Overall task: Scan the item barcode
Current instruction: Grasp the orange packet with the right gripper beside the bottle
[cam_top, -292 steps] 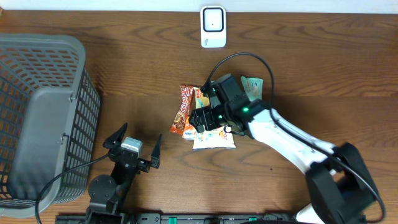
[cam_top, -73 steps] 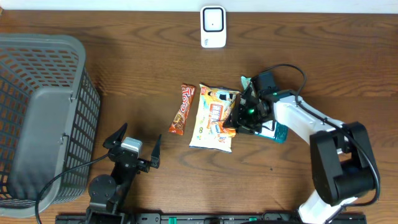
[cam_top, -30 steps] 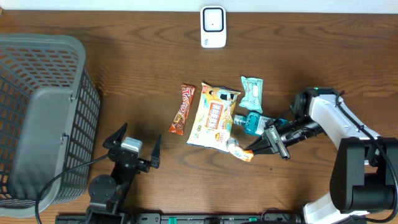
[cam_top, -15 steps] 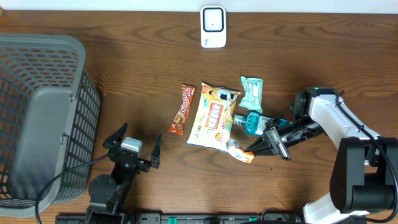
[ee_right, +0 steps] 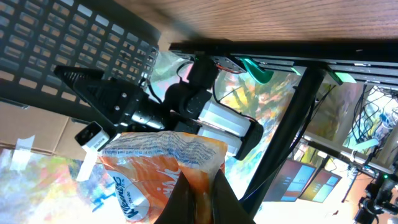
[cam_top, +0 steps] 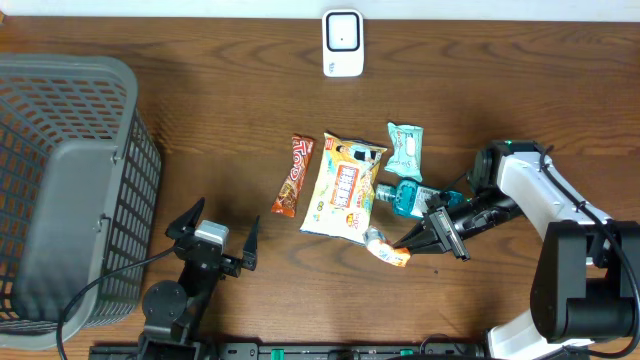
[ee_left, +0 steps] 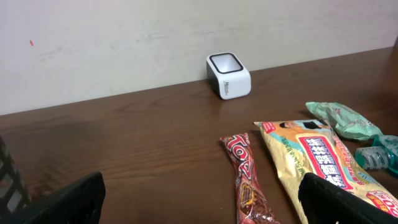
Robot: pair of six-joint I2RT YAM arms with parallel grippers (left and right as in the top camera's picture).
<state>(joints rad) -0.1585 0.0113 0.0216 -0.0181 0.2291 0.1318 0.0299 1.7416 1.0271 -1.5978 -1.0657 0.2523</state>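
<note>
I find the right gripper (cam_top: pixel 407 243) pressed together on one edge of the small orange packet (cam_top: pixel 386 251), which sits at its fingertips. The scanner (cam_top: pixel 342 43) stands well apart from it. The left gripper (cam_top: pixel 225 218) is spread wide.

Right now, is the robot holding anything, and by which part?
Yes: the right gripper pinches the small orange packet by one edge. The left gripper holds nothing.

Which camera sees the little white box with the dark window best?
The left wrist view: the small white scanner box stands large and unblocked, top and sides showing. Overhead shows it only from above. The right wrist view misses it.
</note>
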